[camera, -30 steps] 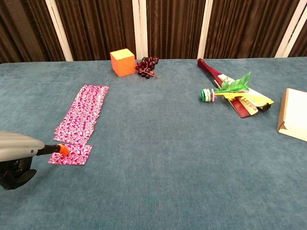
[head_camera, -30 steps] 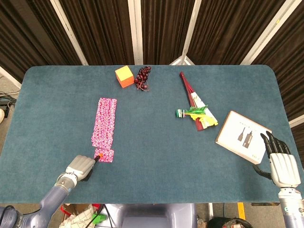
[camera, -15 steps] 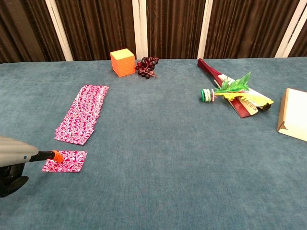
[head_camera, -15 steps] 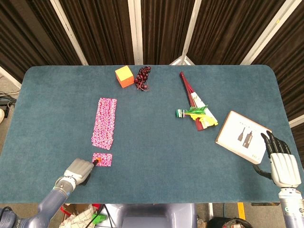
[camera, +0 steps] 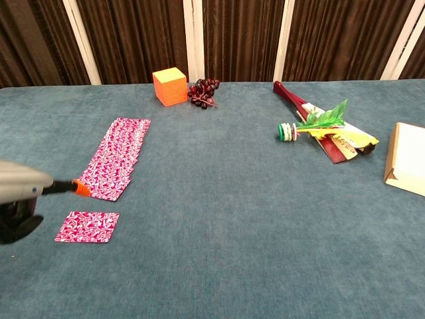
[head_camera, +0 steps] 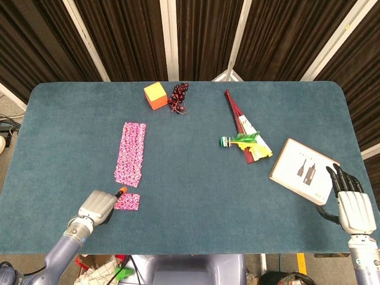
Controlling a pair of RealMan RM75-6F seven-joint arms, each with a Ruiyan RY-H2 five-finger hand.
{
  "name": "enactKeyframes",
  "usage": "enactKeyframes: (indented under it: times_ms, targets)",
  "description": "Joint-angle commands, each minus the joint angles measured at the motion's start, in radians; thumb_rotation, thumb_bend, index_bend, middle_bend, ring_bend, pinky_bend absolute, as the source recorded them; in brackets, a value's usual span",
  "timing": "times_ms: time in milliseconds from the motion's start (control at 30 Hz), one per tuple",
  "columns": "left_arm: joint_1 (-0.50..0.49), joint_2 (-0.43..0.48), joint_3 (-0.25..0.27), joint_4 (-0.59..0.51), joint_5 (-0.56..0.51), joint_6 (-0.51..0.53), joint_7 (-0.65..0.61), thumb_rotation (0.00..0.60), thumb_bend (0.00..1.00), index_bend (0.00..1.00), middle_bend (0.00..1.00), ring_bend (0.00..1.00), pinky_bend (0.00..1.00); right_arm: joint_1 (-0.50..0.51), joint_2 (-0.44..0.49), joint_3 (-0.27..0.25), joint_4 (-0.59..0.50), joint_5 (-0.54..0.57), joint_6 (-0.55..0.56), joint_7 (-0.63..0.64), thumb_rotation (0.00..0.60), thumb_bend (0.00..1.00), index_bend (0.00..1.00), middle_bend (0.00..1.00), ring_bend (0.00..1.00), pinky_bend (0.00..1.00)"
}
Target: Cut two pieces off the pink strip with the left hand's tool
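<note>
The long pink patterned strip (head_camera: 130,152) (camera: 115,157) lies flat on the left of the table. A small square piece (head_camera: 127,202) (camera: 87,226) lies apart from it, just nearer the front edge. My left hand (head_camera: 96,207) (camera: 18,199) grips a black tool whose orange tip (head_camera: 122,190) (camera: 80,189) hovers at the strip's near end, above the gap between strip and piece. My right hand (head_camera: 351,203) is held up near the table's right edge with fingers spread and nothing in it; the chest view does not show it.
An orange cube (head_camera: 155,95) and a bunch of dark grapes (head_camera: 179,97) sit at the back. A dark red stick, a green leafy sprig and a yellow packet (head_camera: 246,138) lie right of centre. A white box (head_camera: 304,170) lies by my right hand.
The cut piece has been dragged toward the front edge, away from the strip. The tool tip has then lifted off it and moved back to the strip's near end.
</note>
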Motion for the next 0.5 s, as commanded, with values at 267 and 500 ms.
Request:
enactKeyframes:
  times_ms: [267,500]
  targets:
    - [-0.016,0.015,-0.078,0.158,-0.027,-0.097,-0.08,0.6,0.9,0.0,0.93,0.82,0.79,0.001,-0.001,0.001,-0.003,0.008,-0.005,-0.01,0.6,0.22,0.01,0.0,0.13,0.15]
    - [-0.101,-0.009,-0.118,0.217,-0.236,-0.173,0.008,0.6,0.9,0.0,0.93,0.82,0.79,0.001,-0.001,0.003,-0.002,0.016,-0.009,-0.013,0.6,0.22,0.01,0.0,0.13,0.15]
